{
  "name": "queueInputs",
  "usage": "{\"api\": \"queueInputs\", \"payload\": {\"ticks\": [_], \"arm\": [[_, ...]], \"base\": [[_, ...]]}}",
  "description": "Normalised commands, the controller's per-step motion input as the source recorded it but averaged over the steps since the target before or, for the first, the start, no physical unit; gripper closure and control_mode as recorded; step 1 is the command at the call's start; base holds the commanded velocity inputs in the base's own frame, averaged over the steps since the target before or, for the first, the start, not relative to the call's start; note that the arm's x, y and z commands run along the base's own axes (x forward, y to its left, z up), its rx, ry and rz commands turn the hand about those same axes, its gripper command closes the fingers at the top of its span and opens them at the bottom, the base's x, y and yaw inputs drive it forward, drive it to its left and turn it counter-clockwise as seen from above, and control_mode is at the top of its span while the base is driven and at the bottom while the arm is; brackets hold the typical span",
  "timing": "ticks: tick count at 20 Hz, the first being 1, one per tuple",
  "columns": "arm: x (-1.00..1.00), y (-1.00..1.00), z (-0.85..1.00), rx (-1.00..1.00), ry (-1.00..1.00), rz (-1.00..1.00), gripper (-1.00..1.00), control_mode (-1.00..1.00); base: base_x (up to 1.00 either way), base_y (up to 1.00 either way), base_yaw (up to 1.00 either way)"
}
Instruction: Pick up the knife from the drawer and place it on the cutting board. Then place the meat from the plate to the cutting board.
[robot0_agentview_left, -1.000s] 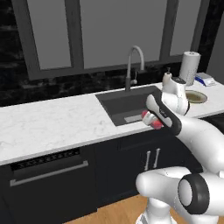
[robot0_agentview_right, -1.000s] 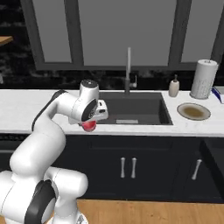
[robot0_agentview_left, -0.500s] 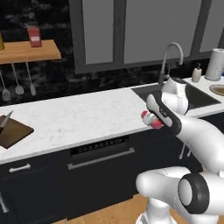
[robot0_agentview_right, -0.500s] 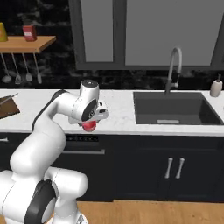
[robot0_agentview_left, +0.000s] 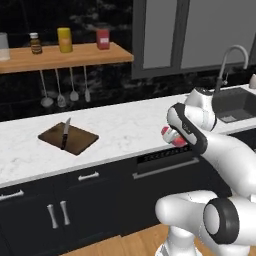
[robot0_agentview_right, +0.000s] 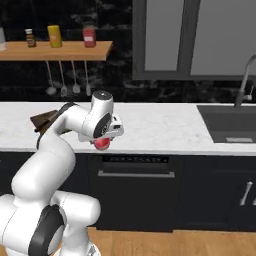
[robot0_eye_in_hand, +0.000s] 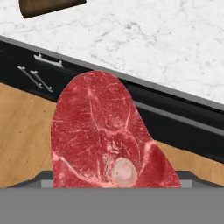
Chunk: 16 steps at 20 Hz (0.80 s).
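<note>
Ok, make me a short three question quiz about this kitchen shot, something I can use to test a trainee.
1. True or false: the knife lies on the cutting board.
2. What does the gripper carry?
A. a plate
B. the meat
C. a bottle
3. Fill in: in the left base view, the cutting board rests on the white marble ____, left of the arm.

Key
1. True. The blade and black handle rest across the dark board.
2. B. The red steak hangs at the gripper, over the counter's front edge.
3. counter
</note>
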Motion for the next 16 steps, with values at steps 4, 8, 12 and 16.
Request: {"api": "queueInputs", "payload": {"ticks": [4,8,12,16], "arm": [[0.00,0.00,0.00,0.00,0.00,0.00,1.00,1.00],[0.00,0.00,0.00,0.00,0.00,0.00,1.00,1.00],[0.00,0.00,0.00,0.00,0.00,0.00,1.00,1.00],[0.16,0.05,-0.08,0.00,0.04,0.01,1.00,-1.00]], "base": [[0.38,1.00,0.00],[0.60,1.00,0.00],[0.37,1.00,0.06],[0.14,0.63,0.08]]}}
